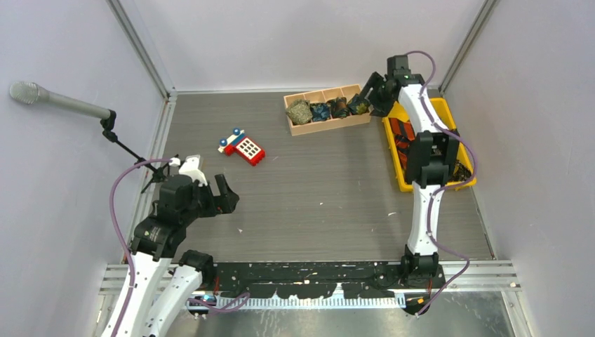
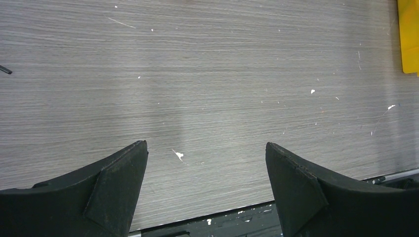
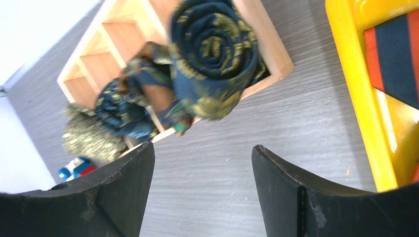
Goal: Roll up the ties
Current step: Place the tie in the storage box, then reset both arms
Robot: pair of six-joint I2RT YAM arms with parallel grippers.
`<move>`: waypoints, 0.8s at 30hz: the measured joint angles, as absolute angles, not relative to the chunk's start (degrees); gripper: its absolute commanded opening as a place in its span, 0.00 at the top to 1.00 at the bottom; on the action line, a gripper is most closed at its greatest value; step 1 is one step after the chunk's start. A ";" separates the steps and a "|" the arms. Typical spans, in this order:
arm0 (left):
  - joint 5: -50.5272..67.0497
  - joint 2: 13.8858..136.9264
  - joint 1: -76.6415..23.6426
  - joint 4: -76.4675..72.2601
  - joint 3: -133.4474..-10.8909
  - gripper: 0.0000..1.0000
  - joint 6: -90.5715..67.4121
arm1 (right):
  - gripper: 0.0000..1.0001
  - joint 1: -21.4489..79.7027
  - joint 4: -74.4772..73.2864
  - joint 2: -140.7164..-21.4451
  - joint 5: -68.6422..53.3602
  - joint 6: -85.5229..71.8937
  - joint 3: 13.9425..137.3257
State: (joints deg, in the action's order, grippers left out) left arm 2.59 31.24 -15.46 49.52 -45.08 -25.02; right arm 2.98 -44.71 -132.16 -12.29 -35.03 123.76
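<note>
A coiled navy tie with yellow-gold flowers [image 3: 215,54] sits in the end compartment of the wooden tray [image 3: 276,54], its spiral facing the camera. My right gripper [image 3: 202,158] hovers just in front of it, open, with nothing between the fingers. From above, the right gripper [image 1: 368,91] is at the tray's right end, beside the navy coil [image 1: 359,105]. Three more rolled ties [image 1: 321,111] fill the other compartments. An orange-and-navy striped tie [image 3: 395,49] lies in the yellow bin [image 3: 356,84]. My left gripper [image 2: 206,148] stands open over bare table, at the near left [image 1: 228,196].
A red-and-blue toy phone [image 1: 242,146] lies left of the wooden tray [image 1: 330,125]. The yellow bin [image 1: 449,112] sits along the right wall under the right arm. A microphone on a stand [image 1: 63,102] juts in from the left wall.
</note>
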 measured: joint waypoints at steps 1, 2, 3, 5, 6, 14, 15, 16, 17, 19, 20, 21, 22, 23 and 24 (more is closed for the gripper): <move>2.59 31.18 -15.46 49.50 -45.08 0.09 -25.02 | 0.22 3.01 -45.08 -130.63 -12.29 -34.70 123.76; 2.59 31.09 -15.46 49.50 -45.08 0.09 -25.04 | 0.21 3.05 -45.41 -128.79 -12.29 -34.37 123.76; 2.57 30.98 -15.46 49.50 -45.08 0.09 -25.04 | 0.21 3.16 -45.52 -126.82 -12.27 -34.13 123.74; 2.59 30.81 -15.46 49.50 -45.06 0.09 -25.02 | 0.21 3.31 -45.41 -122.21 -11.79 -33.82 123.48; 2.57 30.70 -15.46 49.50 -45.06 0.09 -25.02 | 0.21 3.40 -45.21 -119.44 -11.42 -33.69 122.93; 2.55 29.61 -15.46 49.47 -44.84 0.09 -25.04 | 0.13 4.12 -35.70 -87.22 -7.35 -33.08 101.54; 2.55 29.61 -15.46 49.47 -44.82 0.09 -25.02 | 0.13 4.14 -33.78 -82.85 -6.72 -33.04 97.65; 2.57 29.61 -15.46 49.45 -44.82 0.09 -25.02 | 0.13 4.16 -32.12 -79.05 -6.17 -33.10 94.28; 2.57 29.61 -15.46 49.45 -44.80 0.09 -25.02 | 0.12 4.14 -30.63 -75.77 -5.69 -33.10 91.20; 2.57 29.61 -15.46 49.41 -44.77 0.09 -25.02 | 0.12 4.14 -26.96 -70.02 -4.80 -33.28 84.84; 2.57 29.61 -15.46 49.41 -44.75 0.09 -25.02 | 0.12 4.14 -25.78 -67.53 -4.40 -33.36 81.84; 2.57 29.61 -15.46 49.41 -44.75 0.09 -25.02 | 0.12 4.14 -24.51 -64.40 -3.86 -33.61 77.76; 2.57 29.61 -15.46 49.39 -44.75 0.09 -25.02 | 0.12 4.14 -23.92 -62.13 -3.40 -33.80 74.78; 2.55 29.61 -15.46 49.39 -44.75 0.09 -25.02 | 0.12 4.14 -23.66 -60.47 -3.07 -33.95 72.64; 2.55 29.61 -15.46 49.39 -44.75 0.09 -25.02 | 0.12 4.14 -23.20 -58.54 -2.48 -34.20 69.87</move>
